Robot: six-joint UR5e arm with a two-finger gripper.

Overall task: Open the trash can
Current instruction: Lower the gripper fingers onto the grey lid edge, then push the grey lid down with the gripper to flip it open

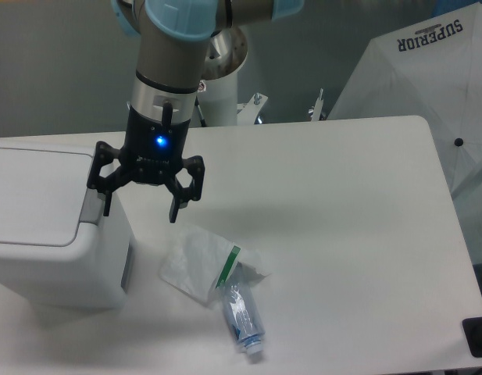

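Note:
The trash can (45, 226) is a boxy white bin at the left of the table, with a flat white lid that lies shut and a grey push tab (91, 205) on its right edge. My gripper (140, 212) is open and empty, fingers pointing down. Its left fingertip (106, 208) hangs right at the grey tab; I cannot tell if it touches. The right fingertip (173, 216) hangs over the table beside the bin.
A thin white plastic bag with a green strip (205, 263) lies in front of the gripper, with a blue-and-white tube (244, 318) beside it. A white umbrella (428, 86) stands at the back right. A black object (476, 337) sits at the right corner.

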